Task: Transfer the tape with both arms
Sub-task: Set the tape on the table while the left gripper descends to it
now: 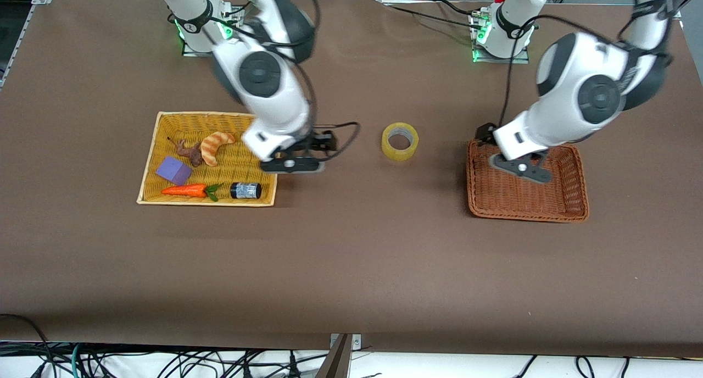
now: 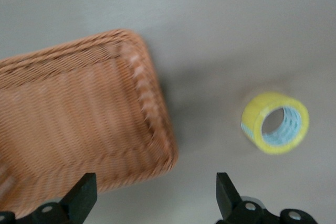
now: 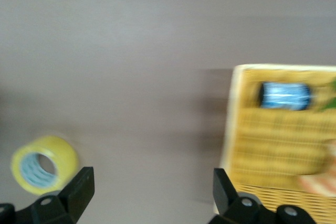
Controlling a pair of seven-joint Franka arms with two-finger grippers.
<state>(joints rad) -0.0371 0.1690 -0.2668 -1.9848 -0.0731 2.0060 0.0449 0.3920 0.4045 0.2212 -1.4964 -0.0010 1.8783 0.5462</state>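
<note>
tape (image 1: 400,141): ring-shaped roll, translucent yellow, wide centre hole, pale bluish inner core visible in wrist views (image 2: 275,123) (image 3: 43,163). lies flat on bare brown counter (image 1: 351,268), hole facing up. sits alone mid-counter, between yellow basket (image 1: 148,164) at right arm's end and brown basket (image 1: 571,216) at left arm's end, apart from both. nothing touches it. left end effector (image 1: 522,169) over brown basket, fingers spread, empty. right end effector (image 1: 291,164) over yellow basket's edge, fingers spread, empty.

Glossy tape (image 1: 400,141), matt tablecloth (image 1: 351,268)
</note>
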